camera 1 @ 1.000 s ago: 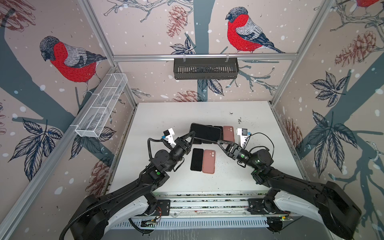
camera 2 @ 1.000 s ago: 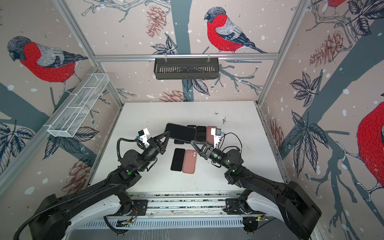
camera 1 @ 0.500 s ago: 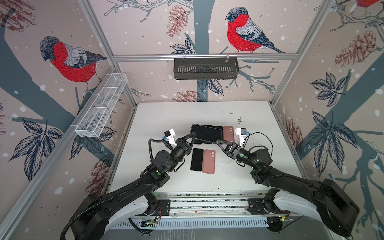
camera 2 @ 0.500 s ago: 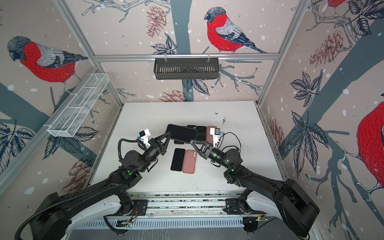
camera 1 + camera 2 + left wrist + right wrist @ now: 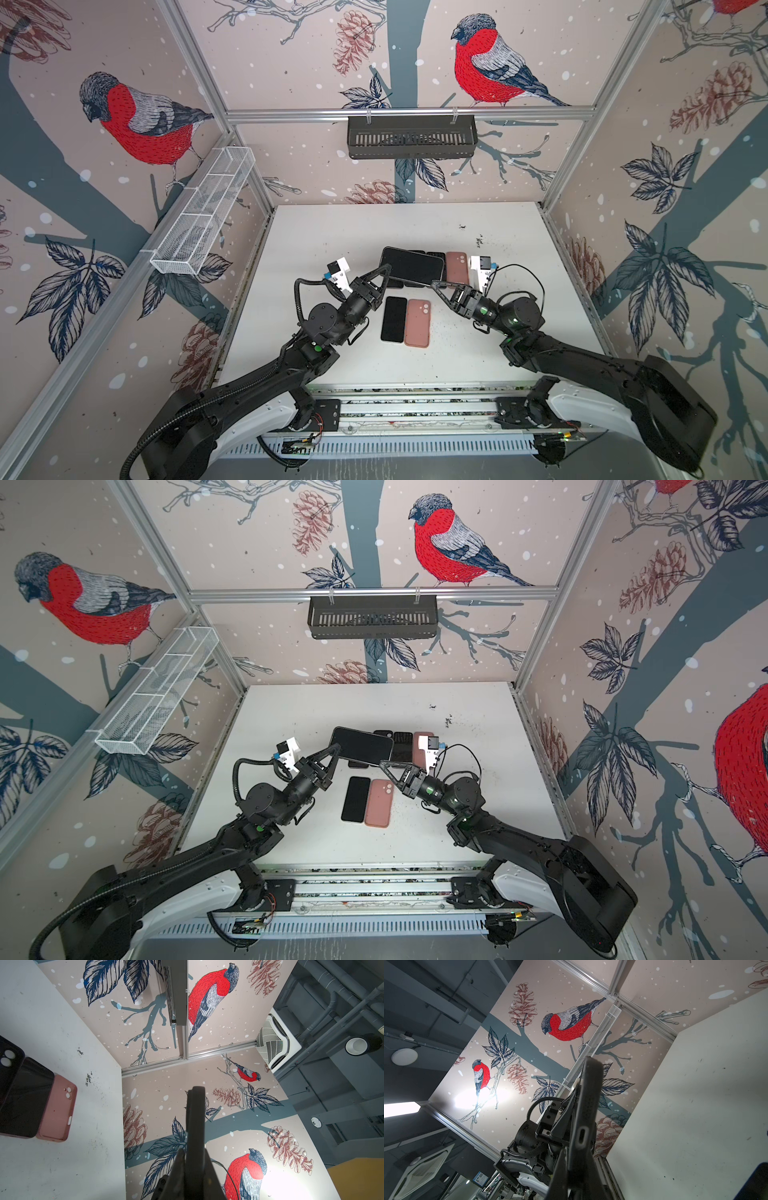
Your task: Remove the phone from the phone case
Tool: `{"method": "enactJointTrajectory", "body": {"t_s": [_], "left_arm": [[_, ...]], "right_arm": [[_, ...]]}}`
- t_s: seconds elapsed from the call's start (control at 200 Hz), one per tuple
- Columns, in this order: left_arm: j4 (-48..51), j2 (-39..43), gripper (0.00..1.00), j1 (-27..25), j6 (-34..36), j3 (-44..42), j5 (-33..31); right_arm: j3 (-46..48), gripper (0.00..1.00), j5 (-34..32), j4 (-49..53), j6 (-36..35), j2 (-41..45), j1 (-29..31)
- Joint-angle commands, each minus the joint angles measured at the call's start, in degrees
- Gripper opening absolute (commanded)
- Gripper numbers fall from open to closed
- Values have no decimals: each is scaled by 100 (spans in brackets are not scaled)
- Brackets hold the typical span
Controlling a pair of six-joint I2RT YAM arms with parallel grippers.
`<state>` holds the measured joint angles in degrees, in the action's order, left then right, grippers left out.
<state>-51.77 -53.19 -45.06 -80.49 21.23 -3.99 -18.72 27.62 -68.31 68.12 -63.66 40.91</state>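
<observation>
cased phone (image 5: 411, 266): was held clear of the table (image 5: 332, 232), dark face up, above and just behind the near pink case (image 5: 417, 323); showed so in both top views (image 5: 361, 744).
long axis: ran crosswise, from one arm toward the other, roughly square to the length of the near pink case; could not tell whether quite level.
left gripper (image 5: 385, 272): was clamped on the short end out to the left of the near pink case, with the edge of the cased phone (image 5: 195, 1122) pinched upright in the left wrist view.
right gripper (image 5: 433, 284): was closed on the opposite end, at the corner nearer the near pink case, with the port cutout (image 5: 582, 1133) just above its tips in the right wrist view.
nearer arm: neither, by judgement; one on each short end, so any peel would likely have to run along the long axis, one side anchoring and the other working the rim.
black phone (image 5: 394, 319): lay flat, touching the left flank of the near pink case.
far pink case (image 5: 456, 268), dark cases (image 5: 434, 254): lay behind the near pink case, partly hidden under the raised cased phone.
</observation>
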Motion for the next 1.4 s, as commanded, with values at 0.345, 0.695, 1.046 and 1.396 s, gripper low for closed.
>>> {"method": "enactJointTrajectory", "body": {"t_s": [0.345,0.695,1.046,1.396], "left_arm": [[975,135,0,-12,-247,616,342],[1488,-325,0,349,108,1305,1144],[1598,-293,0,716,222,1381,1653],[4355,-712,0,1127,3601,3210,2964]], "right_arm": [[-43,2,26,2068,-4148,231,629],[-177,14,-1805,3305,-5817,880,623],[290,49,-1983,3577,-5709,1988,197],[-152,75,-1418,4457,-5464,2822,49]]}}
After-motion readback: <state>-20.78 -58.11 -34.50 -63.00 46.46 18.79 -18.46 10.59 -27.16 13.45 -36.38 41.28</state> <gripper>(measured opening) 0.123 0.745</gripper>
